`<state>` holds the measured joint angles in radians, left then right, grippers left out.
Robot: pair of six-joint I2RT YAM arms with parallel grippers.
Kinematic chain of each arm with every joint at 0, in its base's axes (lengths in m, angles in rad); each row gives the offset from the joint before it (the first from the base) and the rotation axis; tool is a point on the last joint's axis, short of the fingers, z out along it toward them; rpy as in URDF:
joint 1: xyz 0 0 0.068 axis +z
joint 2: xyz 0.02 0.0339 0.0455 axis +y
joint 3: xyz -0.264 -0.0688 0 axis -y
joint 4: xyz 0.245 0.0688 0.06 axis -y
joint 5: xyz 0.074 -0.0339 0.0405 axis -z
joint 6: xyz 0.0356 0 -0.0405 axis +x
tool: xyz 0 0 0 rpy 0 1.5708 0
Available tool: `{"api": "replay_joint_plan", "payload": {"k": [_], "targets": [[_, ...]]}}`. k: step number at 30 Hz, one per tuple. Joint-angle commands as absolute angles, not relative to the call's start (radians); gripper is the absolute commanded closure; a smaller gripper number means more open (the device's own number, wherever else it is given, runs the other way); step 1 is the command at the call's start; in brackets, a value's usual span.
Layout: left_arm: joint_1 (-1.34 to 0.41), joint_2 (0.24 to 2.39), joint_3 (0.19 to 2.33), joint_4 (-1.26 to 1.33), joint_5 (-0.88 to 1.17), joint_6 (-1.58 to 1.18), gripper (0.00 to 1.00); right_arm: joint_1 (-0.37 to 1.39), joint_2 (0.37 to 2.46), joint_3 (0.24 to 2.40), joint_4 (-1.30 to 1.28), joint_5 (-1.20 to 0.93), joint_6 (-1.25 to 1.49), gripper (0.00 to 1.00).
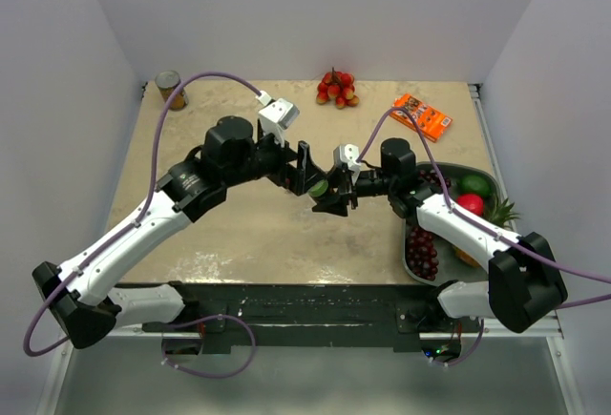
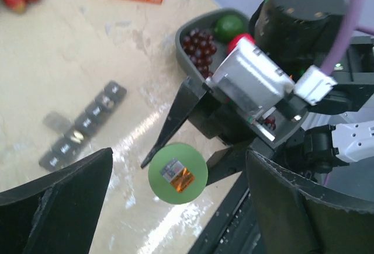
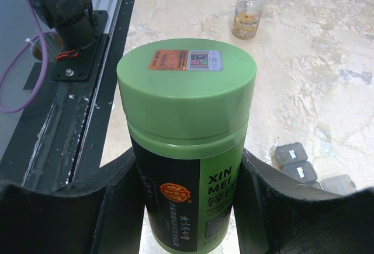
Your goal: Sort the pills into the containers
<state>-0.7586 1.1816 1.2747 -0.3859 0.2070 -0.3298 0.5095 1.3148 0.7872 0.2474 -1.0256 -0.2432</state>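
My right gripper (image 1: 329, 196) (image 3: 187, 166) is shut on the body of a green bottle (image 3: 186, 149) with a green cap (image 2: 177, 173), and holds it above the table. My left gripper (image 1: 305, 169) (image 2: 179, 163) is open wide, with its fingers (image 2: 64, 201) on either side of the cap and apart from it. The containers (image 2: 82, 127), a dark-grey strip of lidded compartments, lie on the table beyond the bottle. One end also shows in the right wrist view (image 3: 299, 165). The strip is hidden under the arms in the top view.
A clear jar (image 1: 170, 89) stands at the back left. Red fruits (image 1: 336, 89) and an orange box (image 1: 421, 115) lie at the back. A dark tray (image 1: 409, 243) of grapes and fruit sits at the right.
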Motion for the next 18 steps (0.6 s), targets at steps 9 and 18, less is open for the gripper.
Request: {"api": "replay_joint_plan", "payload": {"k": [9, 18], "targets": [[-0.798, 1.261, 1.333, -0.514, 0.178, -0.426, 0.07, 0.508, 1.298, 0.828, 0.295, -1.014, -0.236, 1.0], [-0.808, 1.312, 1.364, -0.545, 0.178, -0.384, 0.39, 0.506, 1.299, 0.828, 0.295, -1.015, -0.236, 1.0]]}}
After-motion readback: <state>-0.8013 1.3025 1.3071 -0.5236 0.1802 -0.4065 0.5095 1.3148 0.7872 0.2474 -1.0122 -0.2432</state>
